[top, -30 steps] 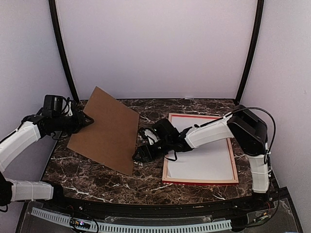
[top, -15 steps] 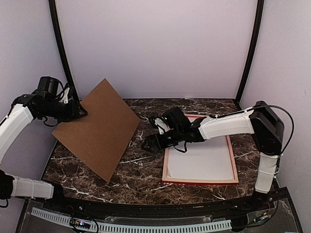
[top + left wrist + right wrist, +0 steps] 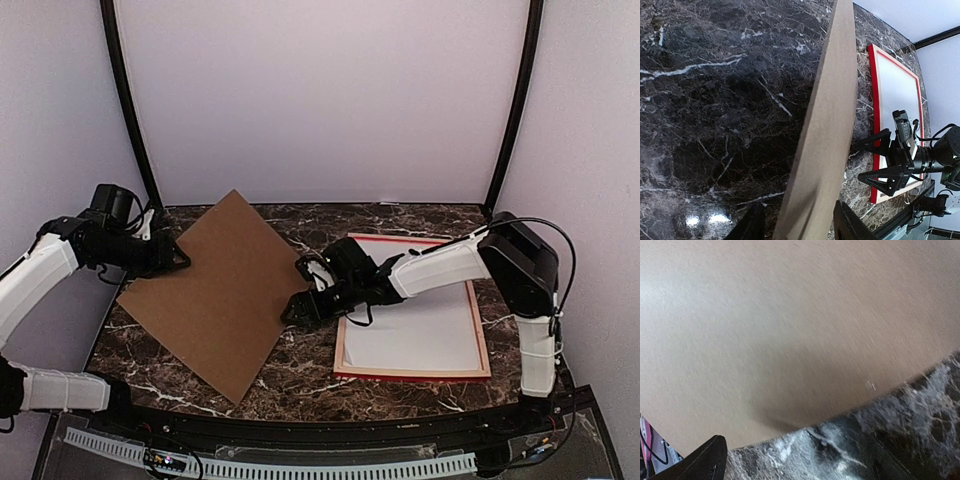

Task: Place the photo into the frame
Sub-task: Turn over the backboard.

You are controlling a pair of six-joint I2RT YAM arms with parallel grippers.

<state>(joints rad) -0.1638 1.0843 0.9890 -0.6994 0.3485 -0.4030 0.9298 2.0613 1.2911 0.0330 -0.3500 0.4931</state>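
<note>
- Dark marble-patterned surface (image 3: 300, 372), veined with white.
- Red-edged frame (image 3: 420, 374) lies flat on its right half, with a white sheet (image 3: 430, 330) filling it.

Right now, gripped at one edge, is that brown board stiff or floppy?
Probably stiff: the board looks flat though the left gripper pinches only one edge. Likely light, being so thin. A push might pivot it in that grip.

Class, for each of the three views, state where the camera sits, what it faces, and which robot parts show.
Top external: above, behind the bases; looks down on the table; both arms visible.
Left wrist: looks along the brown board edge toward the frame; left pincer at bottom.
Right wrist: close on the board's face above marble; right pincer tips at bottom.
Shared: all three show the board.
</note>
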